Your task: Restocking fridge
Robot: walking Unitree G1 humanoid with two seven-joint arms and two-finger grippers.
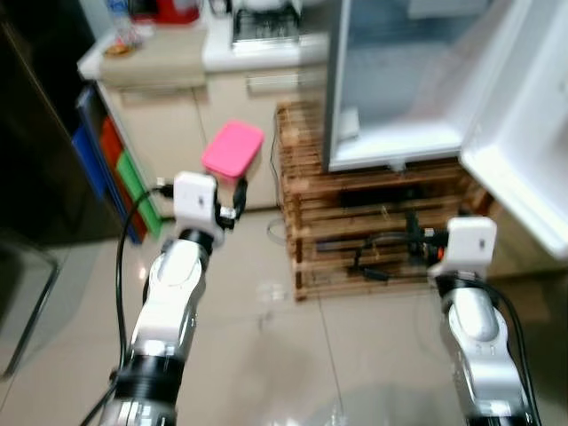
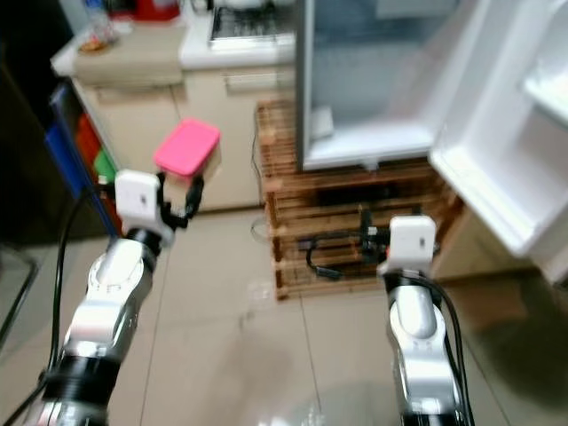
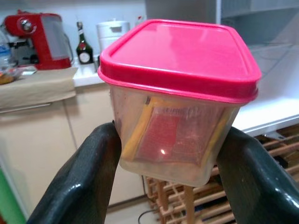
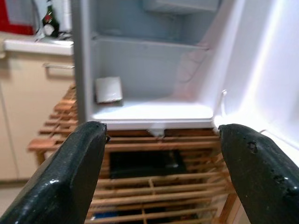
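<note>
A clear plastic food container with a pink lid (image 1: 232, 149) is held up in front of me, left of the fridge. My left gripper (image 3: 168, 163) is shut on the container (image 3: 177, 98), one black finger (image 3: 84, 182) on each side of its body. The small white fridge (image 1: 399, 80) stands open on a wooden pallet stack (image 1: 373, 222), its door (image 1: 524, 133) swung out to the right. Inside, a small white box (image 4: 108, 89) sits on the bottom floor at the left wall. My right gripper (image 4: 161, 172) is open, held low before the pallet stack and pointing at the fridge's opening.
A beige counter with cabinets (image 1: 177, 80) runs behind at the left, bearing a red appliance (image 3: 39, 39), a dark bottle (image 3: 83, 46) and a gas stove (image 1: 264, 22). A cable lies beside the pallet stack. Tiled floor (image 1: 293, 355) stretches between me and the fridge.
</note>
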